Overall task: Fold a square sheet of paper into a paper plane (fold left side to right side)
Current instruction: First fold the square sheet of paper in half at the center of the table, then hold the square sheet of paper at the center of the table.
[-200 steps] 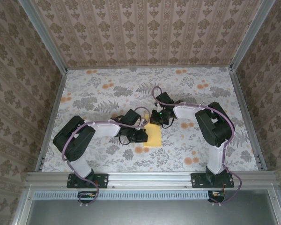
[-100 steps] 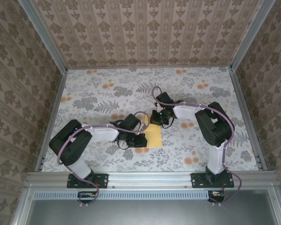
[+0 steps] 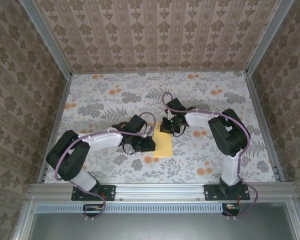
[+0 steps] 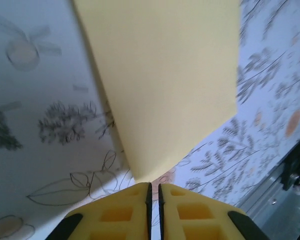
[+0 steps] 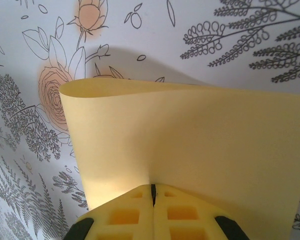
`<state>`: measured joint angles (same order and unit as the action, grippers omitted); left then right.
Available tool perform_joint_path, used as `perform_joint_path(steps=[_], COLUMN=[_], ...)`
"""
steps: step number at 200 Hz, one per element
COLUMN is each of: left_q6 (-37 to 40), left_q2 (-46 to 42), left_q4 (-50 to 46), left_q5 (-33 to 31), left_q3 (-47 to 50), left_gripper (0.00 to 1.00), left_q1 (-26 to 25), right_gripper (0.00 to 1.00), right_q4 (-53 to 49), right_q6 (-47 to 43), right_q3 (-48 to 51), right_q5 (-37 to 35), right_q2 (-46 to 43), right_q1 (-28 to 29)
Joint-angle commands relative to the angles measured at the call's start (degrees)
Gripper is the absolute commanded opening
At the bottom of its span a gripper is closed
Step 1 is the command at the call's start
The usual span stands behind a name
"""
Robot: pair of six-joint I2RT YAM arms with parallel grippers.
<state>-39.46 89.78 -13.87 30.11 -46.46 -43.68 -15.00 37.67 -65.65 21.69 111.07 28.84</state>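
Since a second ago, your left arm point(image 3: 102, 139) has swung its elbow further out toward the left rail and nearer the front, and more of the yellow sheet of paper point(image 3: 164, 144) shows. From above, the sheet lies near the middle of the flower-printed table point(image 3: 105, 100), between the two grippers. The left gripper point(image 3: 148, 144) sits at the sheet's left edge. In its wrist view the yellow fingers point(image 4: 182, 207) stand almost together with a thin slit between them. One corner of the sheet comes down right to their tips, and you cannot tell whether that corner is pinched. The right gripper point(image 3: 166, 129) sits at the sheet's far end. Its fingers are pressed together on the paper, which rises from them and curls over in a loose, uncreased bend above the table.
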Motion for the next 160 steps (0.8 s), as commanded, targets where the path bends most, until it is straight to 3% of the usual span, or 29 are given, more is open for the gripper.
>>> perform_joint_path(steps=[1, 59, 160], left_q6=[4.1, 6.2, 3.0], left_q2=[2.6, 12.7, 17.2], left_q4=[-2.0, 0.2, 2.9], left_q5=[1.7, 3.2, 2.3], left_q3=[-5.3, -11.5, -8.6], left_gripper=[0.17, 0.17, 0.16], left_q1=[1.6, 1.7, 1.0], right_gripper=[0.01, 0.01, 0.04], right_q4=[-5.4, -5.2, -3.0], right_q6=[-1.0, -1.1, -1.4], right_q3=[0.8, 0.7, -0.6], right_q5=[-4.6, -4.0, -3.1], right_q2=[2.8, 2.6, 0.2], right_q1=[-1.2, -1.2, -1.3])
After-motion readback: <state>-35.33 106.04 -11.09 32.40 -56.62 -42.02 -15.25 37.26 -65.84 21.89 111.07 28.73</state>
